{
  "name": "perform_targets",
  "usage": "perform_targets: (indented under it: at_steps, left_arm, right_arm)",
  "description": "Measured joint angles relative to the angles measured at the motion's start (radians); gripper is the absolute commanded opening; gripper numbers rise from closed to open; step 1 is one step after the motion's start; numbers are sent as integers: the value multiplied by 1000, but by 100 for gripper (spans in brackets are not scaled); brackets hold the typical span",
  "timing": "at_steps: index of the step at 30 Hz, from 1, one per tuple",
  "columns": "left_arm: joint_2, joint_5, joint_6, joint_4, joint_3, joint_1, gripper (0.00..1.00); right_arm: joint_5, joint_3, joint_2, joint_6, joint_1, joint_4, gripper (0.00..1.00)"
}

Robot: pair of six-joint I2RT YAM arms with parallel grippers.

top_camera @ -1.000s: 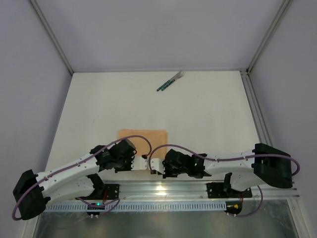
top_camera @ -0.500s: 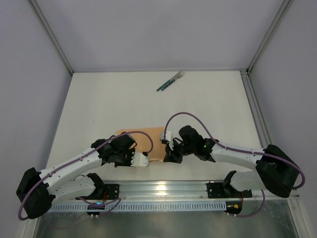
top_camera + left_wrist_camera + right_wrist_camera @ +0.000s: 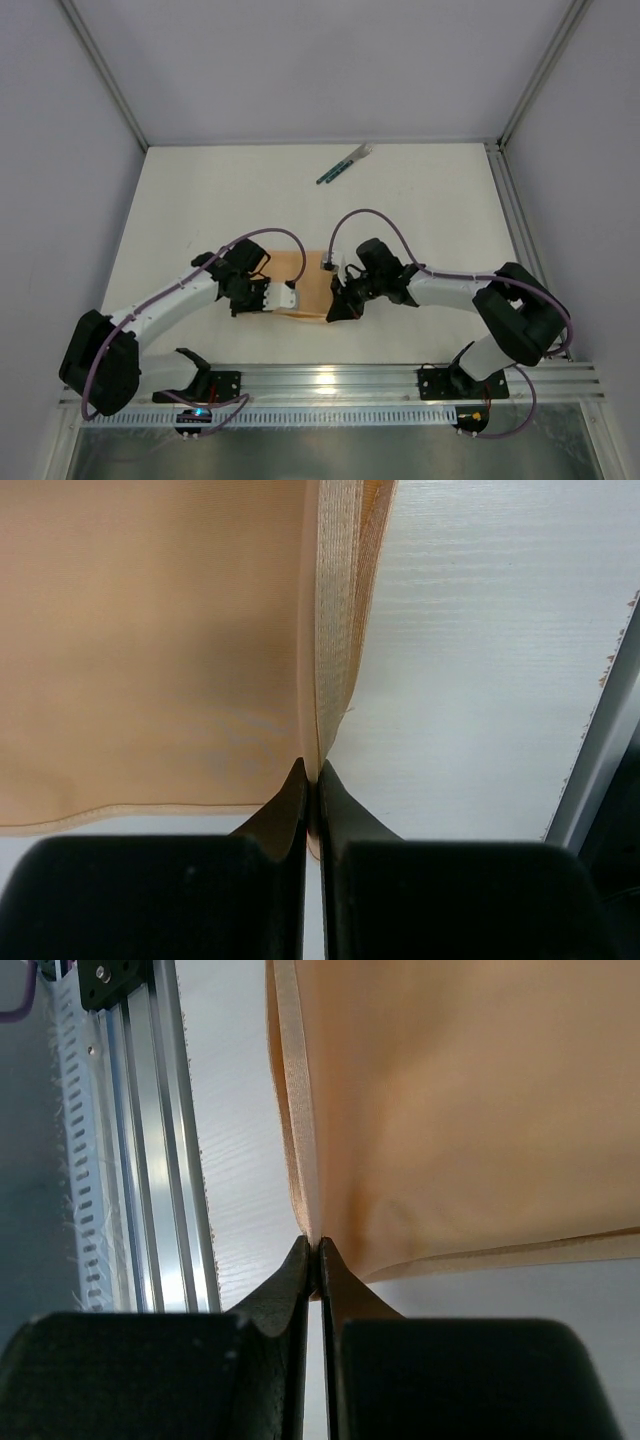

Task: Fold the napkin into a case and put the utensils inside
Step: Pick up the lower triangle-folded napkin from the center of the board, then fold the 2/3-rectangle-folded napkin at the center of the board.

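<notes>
The peach-tan napkin (image 3: pixel 308 283) lies on the white table between my two grippers, its near edge lifted. My left gripper (image 3: pixel 287 297) is shut on the napkin's near left corner; the left wrist view shows the cloth (image 3: pixel 150 630) pinched between the closed jaws of that gripper (image 3: pixel 312 772). My right gripper (image 3: pixel 334 306) is shut on the near right corner; the right wrist view shows the cloth (image 3: pixel 470 1090) held at the tips of that gripper (image 3: pixel 313 1247). The utensils (image 3: pixel 343 165), with dark green handles and pale ends, lie together at the far middle of the table.
An aluminium rail (image 3: pixel 330 380) runs along the table's near edge and shows in the right wrist view (image 3: pixel 140 1140). Grey walls and frame posts (image 3: pixel 520 230) bound the white table at the back and sides.
Both grippers have moved away from the near rail, carrying the napkin's near edge up and toward the far side. The visible cloth has become shorter.
</notes>
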Motion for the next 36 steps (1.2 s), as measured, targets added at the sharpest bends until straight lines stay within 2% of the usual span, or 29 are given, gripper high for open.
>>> perform_targets:
  at_steps: [3, 7, 9, 10, 13, 22, 25, 27, 30, 33, 36]
  left_arm:
    - [31, 17, 26, 9, 10, 22, 3]
    - [77, 28, 44, 8, 21, 34, 12]
    - [96, 31, 47, 11, 32, 40, 23]
    - [103, 31, 43, 16, 37, 42, 34]
    - [108, 40, 34, 32, 39, 45, 49]
    - [46, 86, -53, 42, 37, 29, 75]
    - [-26, 73, -97, 77, 22, -36, 77]
    - [-66, 42, -129, 124, -6, -113, 83]
    - [-81, -18, -180, 214, -72, -231, 83]
    - [-79, -86, -224, 317, -150, -300, 81]
    - [-66, -155, -259, 408, -208, -332, 73]
  right_arm:
    - [-26, 6, 19, 23, -27, 21, 4]
    - [-53, 20, 72, 53, -44, 39, 4]
    - [-64, 22, 103, 75, -52, 49, 4]
    - [-69, 22, 115, 86, -55, 53, 4]
    - [-77, 23, 138, 111, -62, 65, 4]
    - [-96, 23, 172, 199, -76, 133, 4]
    - [-99, 23, 190, 224, -83, 152, 4]
    - [-100, 23, 199, 235, -87, 159, 4]
    - [-100, 23, 207, 252, -88, 164, 4]
    - [-100, 23, 207, 259, -89, 173, 4]
    - [-100, 23, 207, 262, -89, 182, 4]
